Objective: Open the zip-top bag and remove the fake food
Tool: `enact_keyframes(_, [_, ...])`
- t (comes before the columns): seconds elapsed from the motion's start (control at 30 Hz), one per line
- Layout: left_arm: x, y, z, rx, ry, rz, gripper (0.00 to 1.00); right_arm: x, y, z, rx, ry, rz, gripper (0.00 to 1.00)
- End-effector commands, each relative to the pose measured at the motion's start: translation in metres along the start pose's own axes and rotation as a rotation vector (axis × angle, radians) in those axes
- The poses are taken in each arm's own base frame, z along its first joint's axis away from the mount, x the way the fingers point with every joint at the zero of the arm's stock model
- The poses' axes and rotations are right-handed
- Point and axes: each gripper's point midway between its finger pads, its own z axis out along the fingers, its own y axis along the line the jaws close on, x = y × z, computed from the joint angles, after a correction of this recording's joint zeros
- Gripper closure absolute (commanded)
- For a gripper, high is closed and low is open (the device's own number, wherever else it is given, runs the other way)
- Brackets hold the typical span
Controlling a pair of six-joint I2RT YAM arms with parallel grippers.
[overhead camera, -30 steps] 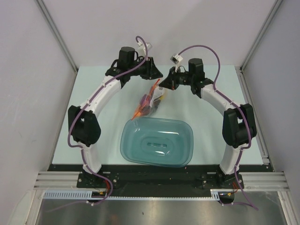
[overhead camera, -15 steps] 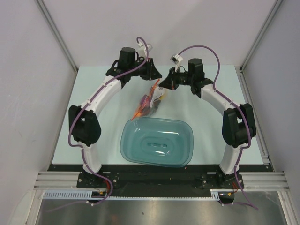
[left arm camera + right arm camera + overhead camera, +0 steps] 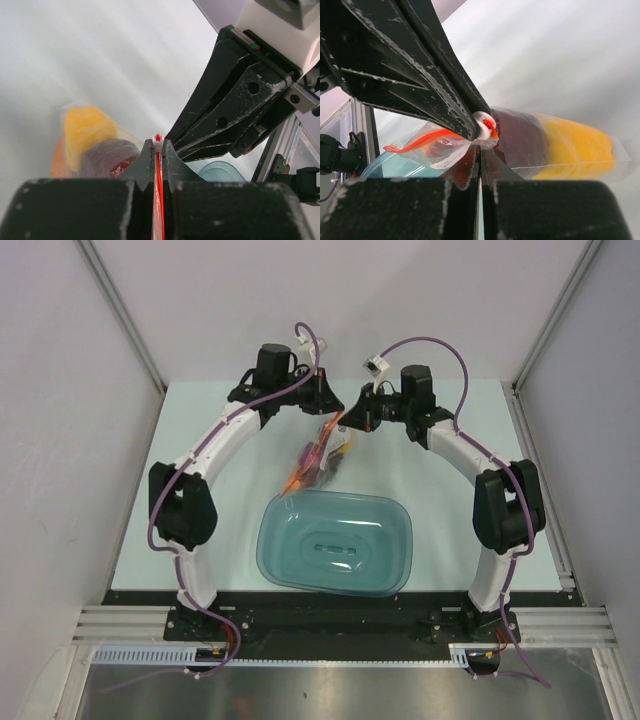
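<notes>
Left claw (image 3: 322, 400): pinched shut on the bag's orange-red zip strip (image 3: 158, 195) – strip running straight up between the fingers in the left wrist view, white slider (image 3: 158, 137) right at the tips.
Right claw (image 3: 355, 418): fingers pressed together, a thin edge of clear plastic caught between them; tips just beside the left claw's, at the same end of the bag.
Bag (image 3: 322, 455): small, clear, crinkly, held at its mouth by both claws near the far middle of the surface (image 3: 240, 480); slanting from there toward the near side, lower end just beyond the tub's far rim. Whether that end rests on the surface – cannot tell.
Zip strip, right wrist view: loose orange-red length (image 3: 420, 142) curling off to the left of the slider.
Toy food (image 3: 575, 145): inside the bag – a yellow piece at the far end, a dark red one (image 3: 517, 137) nearer the mouth, a purplish one (image 3: 107, 155) beside the yellow.
Tub (image 3: 275, 540): teal, see-through, rectangular, between the two arm bases, apart from both claws.
</notes>
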Motion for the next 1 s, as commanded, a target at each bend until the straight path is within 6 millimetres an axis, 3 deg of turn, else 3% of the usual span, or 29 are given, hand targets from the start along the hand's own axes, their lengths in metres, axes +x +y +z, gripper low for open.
enact_keyframes(0.0, [-0.004, -0.002, -0.002, 0.023, 0.004, 0.046, 1.00, -0.029, 0.007, 0.000, -0.017, -0.062, -0.071, 1.00])
enact_keyframes(0.17, [-0.007, -0.006, -0.005, 0.046, -0.003, 0.063, 1.00, -0.029, 0.004, 0.000, -0.009, -0.057, -0.085, 0.87])
enact_keyframes(0.2, [-0.007, -0.007, -0.005, 0.051, -0.003, 0.066, 1.00, -0.030, 0.004, 0.000, -0.008, -0.060, -0.090, 0.81])
enact_keyframes(0.27, [-0.005, -0.009, -0.005, 0.065, 0.003, 0.064, 1.00, -0.030, 0.001, 0.000, 0.002, -0.058, -0.096, 0.79])
enact_keyframes(0.37, [-0.004, -0.011, -0.006, 0.079, 0.004, 0.066, 1.00, -0.030, 0.000, 0.004, -0.009, -0.054, -0.099, 0.85])
enact_keyframes(0.43, [-0.005, -0.013, -0.006, 0.087, 0.003, 0.070, 1.00, -0.031, 0.000, 0.005, -0.020, -0.050, -0.096, 0.99])
enact_keyframes(0.67, [-0.007, -0.009, -0.009, 0.074, -0.004, 0.056, 1.00, -0.032, -0.014, 0.006, 0.069, -0.070, -0.056, 1.00])
enact_keyframes(0.97, [0.014, 0.006, -0.013, -0.001, 0.032, 0.015, 1.00, -0.071, -0.029, -0.004, 0.207, -0.266, 0.143, 1.00])
